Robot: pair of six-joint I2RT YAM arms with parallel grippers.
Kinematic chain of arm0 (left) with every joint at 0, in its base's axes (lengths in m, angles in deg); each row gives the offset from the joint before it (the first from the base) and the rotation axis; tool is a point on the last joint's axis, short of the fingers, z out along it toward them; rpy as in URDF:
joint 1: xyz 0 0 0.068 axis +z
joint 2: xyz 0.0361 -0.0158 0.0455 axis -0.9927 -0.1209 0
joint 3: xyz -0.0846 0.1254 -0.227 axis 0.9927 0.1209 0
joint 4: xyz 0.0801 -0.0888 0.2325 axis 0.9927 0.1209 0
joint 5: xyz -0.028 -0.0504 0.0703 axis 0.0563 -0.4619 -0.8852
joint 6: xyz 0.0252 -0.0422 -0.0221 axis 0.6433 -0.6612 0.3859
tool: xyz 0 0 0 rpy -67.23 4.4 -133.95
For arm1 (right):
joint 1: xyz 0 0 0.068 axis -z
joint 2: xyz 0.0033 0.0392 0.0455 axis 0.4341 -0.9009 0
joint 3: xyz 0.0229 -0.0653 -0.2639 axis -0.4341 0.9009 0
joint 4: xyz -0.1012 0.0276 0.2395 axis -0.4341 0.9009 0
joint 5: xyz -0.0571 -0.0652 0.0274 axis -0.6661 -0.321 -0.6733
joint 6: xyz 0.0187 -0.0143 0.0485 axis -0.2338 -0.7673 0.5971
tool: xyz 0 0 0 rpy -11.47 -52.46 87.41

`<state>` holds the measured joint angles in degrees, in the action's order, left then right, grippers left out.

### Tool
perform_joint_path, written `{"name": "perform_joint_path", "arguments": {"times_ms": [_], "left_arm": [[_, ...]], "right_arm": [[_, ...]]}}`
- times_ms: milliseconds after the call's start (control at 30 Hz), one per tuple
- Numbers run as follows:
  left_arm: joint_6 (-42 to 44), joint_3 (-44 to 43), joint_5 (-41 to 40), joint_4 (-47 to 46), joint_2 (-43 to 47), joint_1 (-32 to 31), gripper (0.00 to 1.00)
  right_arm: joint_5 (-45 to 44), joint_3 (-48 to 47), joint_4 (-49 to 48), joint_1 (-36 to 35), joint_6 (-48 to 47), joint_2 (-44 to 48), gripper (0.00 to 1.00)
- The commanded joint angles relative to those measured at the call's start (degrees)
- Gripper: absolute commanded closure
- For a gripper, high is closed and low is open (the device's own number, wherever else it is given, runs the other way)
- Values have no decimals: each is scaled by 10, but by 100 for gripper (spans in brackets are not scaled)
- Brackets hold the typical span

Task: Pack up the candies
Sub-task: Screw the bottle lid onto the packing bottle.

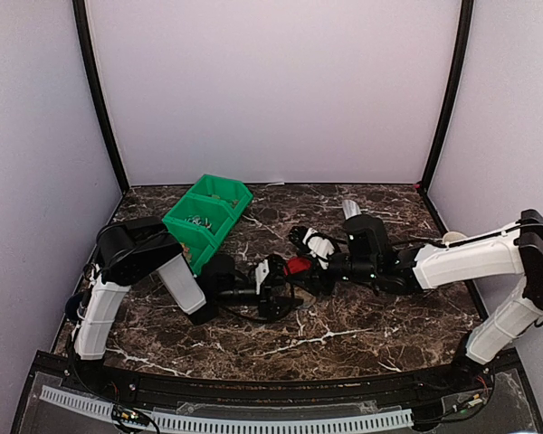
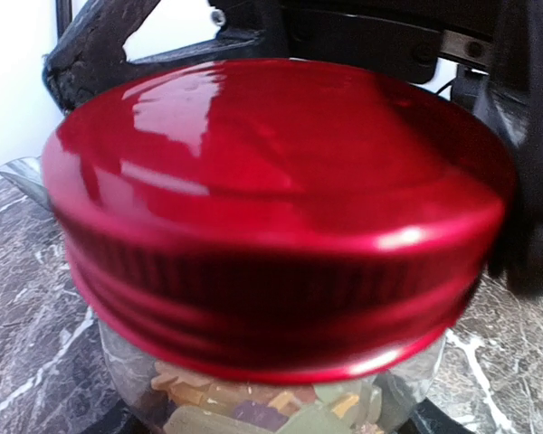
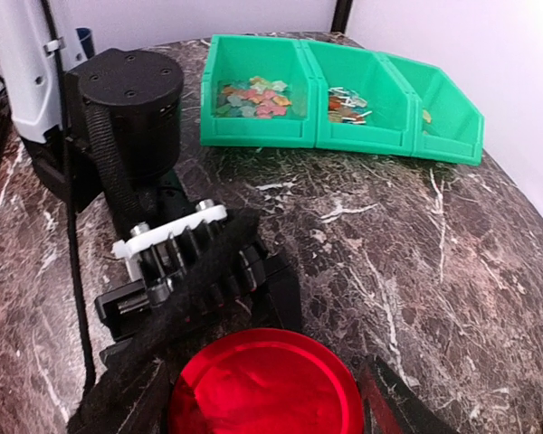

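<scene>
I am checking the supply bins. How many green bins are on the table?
3, side by side in one row at the far left of the table: one bin with pastel pieces, the middle bin with mixed pieces, the last bin nearly empty.

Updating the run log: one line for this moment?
right gripper: shut on red lid atop jar | left gripper: at jar, grip unclear | candies: inside jar
</scene>
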<state>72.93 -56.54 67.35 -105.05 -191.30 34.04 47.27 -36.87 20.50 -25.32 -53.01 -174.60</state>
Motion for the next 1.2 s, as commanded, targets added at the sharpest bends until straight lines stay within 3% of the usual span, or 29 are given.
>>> {"name": "perform_joint_path", "arguments": {"times_ms": [0, 200, 367, 500, 567, 767, 1000, 1167], "left_arm": [[10, -3, -181, 118, -15, -6, 29], [18, 3, -197, 113, -11, -9, 29], [27, 8, -183, 111, -8, -9, 30], [34, 17, -140, 100, -3, -9, 30], [39, 20, -110, 97, -2, -8, 30], [35, 23, -46, 90, -1, -8, 31], [33, 30, 48, 75, 2, -7, 31], [33, 30, 114, 79, 3, -7, 31]], "right_arm": [[-204, -2, -94, -41, 126, -31, 44], [-271, 6, -116, -62, 139, -26, 43], [-276, -3, -60, -61, 104, 5, 28], [-231, -6, 10, -50, 51, 44, 14], [-176, -5, 44, -34, 24, 61, 12], [-33, -3, 112, 10, -22, 94, 10], [46, -16, 172, 13, -117, 95, 11], [95, 4, 128, 21, -151, 106, 12]]}}
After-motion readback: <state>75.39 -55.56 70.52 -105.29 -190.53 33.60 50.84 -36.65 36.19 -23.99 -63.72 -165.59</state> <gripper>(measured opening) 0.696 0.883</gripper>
